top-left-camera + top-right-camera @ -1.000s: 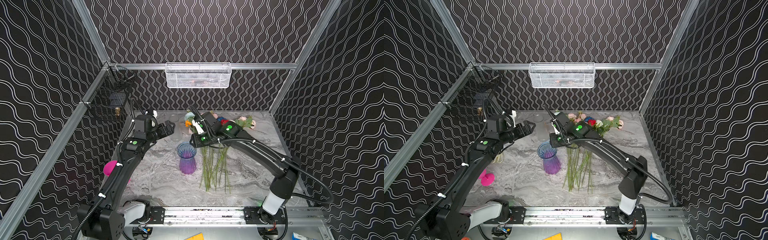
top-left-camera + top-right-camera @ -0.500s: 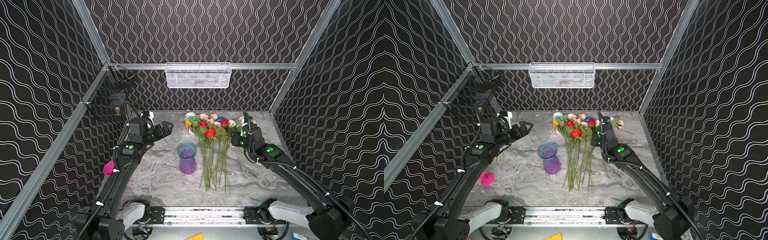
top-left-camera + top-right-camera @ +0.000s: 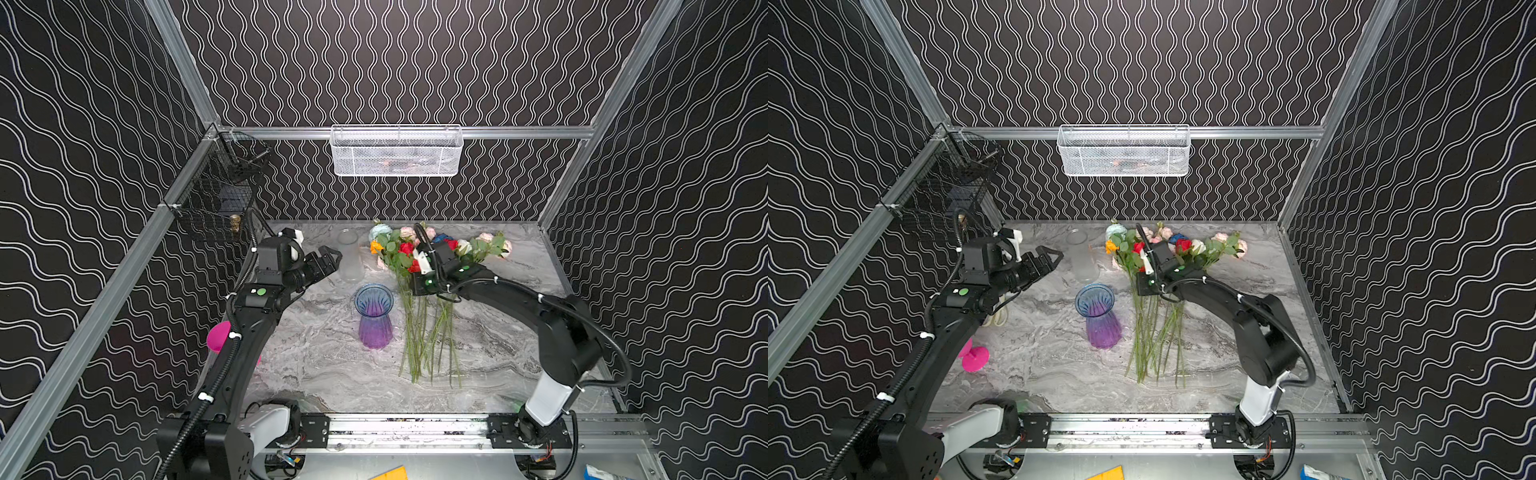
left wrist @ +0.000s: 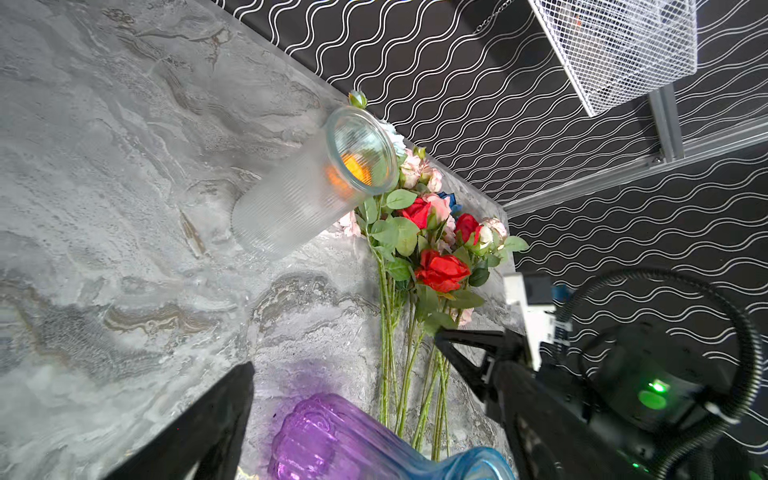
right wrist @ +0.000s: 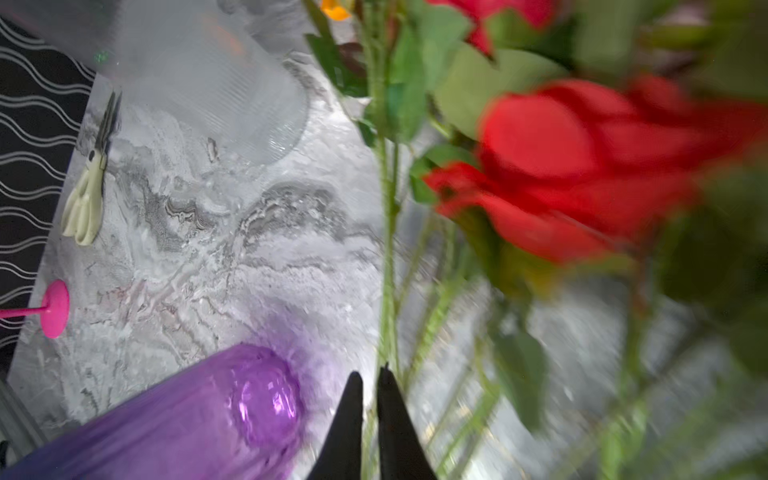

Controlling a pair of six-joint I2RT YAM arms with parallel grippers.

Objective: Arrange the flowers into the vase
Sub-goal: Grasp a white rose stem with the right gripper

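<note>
1. On the far left a pink toy (image 3: 974,358) lay on the grey marble table (image 3: 1050,374); the right wrist view showed cream scissors (image 5: 85,208) near it; in both top views the left arm hid most of them.
2. The left gripper (image 3: 333,261) hung above the table with its fingers wide apart; it held nothing.
3. A clear vase (image 3: 350,259) stood upright near the back wall; both wrist views showed its ribbed side, with an orange bloom glowing through the glass.
4. A purple vase (image 3: 374,316) with a blue top stood upright in the middle.
5. The flowers (image 3: 419,332) lay flat on the table just right of the purple vase, outside both vases; their heads lay toward the back wall and their stem ends toward the front; the heads were red, pink, white, orange and blue; the stems were long, thin and green, with leaves near the heads.
6. Both top views hid the fingers of the right gripper (image 5: 370,372); only the right wrist view showed them, almost together, with one thin green stem beyond the slit, not held; a red head looked blurry there.
</note>
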